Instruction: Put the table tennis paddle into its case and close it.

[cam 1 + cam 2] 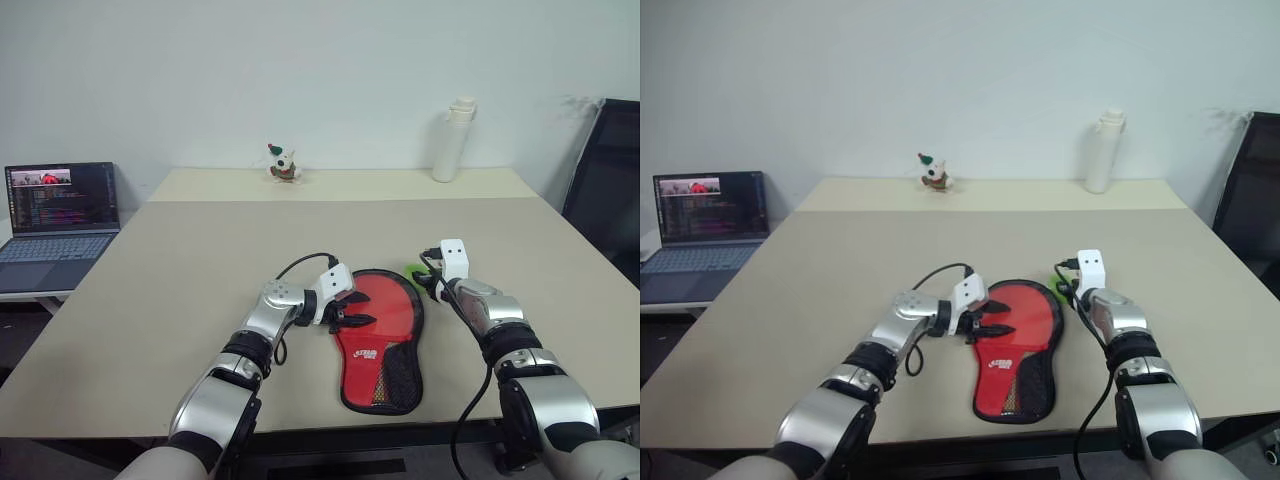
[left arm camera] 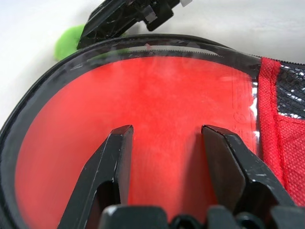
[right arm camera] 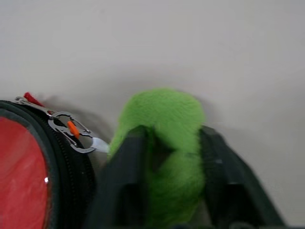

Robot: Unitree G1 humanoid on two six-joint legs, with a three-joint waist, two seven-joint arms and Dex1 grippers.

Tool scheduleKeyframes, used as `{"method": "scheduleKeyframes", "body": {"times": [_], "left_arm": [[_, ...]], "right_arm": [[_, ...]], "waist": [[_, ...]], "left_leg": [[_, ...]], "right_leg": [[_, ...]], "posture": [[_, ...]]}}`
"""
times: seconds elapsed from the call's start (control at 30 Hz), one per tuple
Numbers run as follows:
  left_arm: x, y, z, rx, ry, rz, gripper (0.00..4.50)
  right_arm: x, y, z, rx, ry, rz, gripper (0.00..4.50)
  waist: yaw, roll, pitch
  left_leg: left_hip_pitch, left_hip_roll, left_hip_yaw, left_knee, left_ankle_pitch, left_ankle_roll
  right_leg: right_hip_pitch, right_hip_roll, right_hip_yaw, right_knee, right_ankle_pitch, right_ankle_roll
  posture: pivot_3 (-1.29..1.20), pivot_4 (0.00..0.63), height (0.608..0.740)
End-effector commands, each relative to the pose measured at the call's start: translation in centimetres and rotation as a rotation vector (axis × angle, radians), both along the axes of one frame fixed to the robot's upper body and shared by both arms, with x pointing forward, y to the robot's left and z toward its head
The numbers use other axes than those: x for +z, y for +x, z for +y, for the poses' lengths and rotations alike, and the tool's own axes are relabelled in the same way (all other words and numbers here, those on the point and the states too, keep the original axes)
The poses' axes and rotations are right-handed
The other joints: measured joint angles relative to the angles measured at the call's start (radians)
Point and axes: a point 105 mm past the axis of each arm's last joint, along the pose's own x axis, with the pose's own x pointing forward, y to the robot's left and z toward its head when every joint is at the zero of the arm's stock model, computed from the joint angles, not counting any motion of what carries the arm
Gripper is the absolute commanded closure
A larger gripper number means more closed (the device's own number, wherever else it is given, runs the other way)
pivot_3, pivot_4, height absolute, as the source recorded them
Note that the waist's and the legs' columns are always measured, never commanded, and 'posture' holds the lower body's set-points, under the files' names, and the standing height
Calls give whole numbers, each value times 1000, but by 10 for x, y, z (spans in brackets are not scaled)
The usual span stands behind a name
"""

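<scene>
Lying between left fingers (image 2: 119, 157) and right fingers (image 3: 128, 176): the case (image 1: 385, 350).

I see a beige table (image 1: 200, 270) with a seam running across its far part. Near the far edge, left of centre, a small toy figure (image 1: 283, 164) with a red-and-green hat stands upright. Towards the far right corner a white bottle (image 1: 452, 141) stands upright, well apart from the toy. Off the table's left edge an open laptop (image 1: 58, 218) sits on a lower surface, its screen lit. Beyond the right edge I see a dark chair (image 1: 606, 185).
</scene>
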Motion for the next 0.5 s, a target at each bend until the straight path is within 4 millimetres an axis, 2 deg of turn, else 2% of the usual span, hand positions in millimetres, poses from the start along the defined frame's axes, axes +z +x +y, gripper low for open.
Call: {"method": "scheduleKeyframes", "body": {"times": [0.03, 0.17, 0.23, 0.37, 0.43, 0.5], "left_arm": [[-10, -5, -6, -35, 34, 18, 2013], [-27, -9, -2, -17, 56, 78, 2013], [-36, -11, 2, -9, 73, 100, 2013], [-41, -13, 3, -1, 73, 119, 2013], [-43, -13, 3, 6, 74, 122, 2013], [-44, -13, 2, 13, 74, 123, 2013]], "right_arm": [[4, -1, 0, 6, -26, -18, 4401], [18, -2, -6, 2, -44, -51, 4483], [27, -8, -19, 0, -71, -70, 4483], [32, -31, -50, -22, -130, -51, 4483], [30, -49, -67, -34, -151, -14, 4483], [26, -68, -75, -21, -168, 26, 4483]], "waist": [[0, 0, 0], [0, 1, -1], [2, 2, -1], [7, 5, -3], [10, 6, -4], [12, 7, -5]], "left_leg": [[0, 0, 0, 0, 0, 0], [0, 0, 0, 0, 0, 0], [0, 0, 0, 0, 0, 0], [0, 0, -1, 0, 0, 0], [0, 0, -2, 0, 0, 0], [0, -1, -2, 0, 0, 0]], "right_leg": [[0, 0, 0, 0, 0, 0], [0, 0, 0, 0, 0, 0], [0, 0, 0, 0, 0, 0], [1, -1, -1, -1, 0, 1], [1, -1, -1, -2, -1, 1], [2, -1, -1, -2, -1, 2]], "posture": [[0, 150, 740], [0, 150, 740], [0, 150, 740], [0, 150, 740], [0, 150, 740], [0, 150, 740]]}}
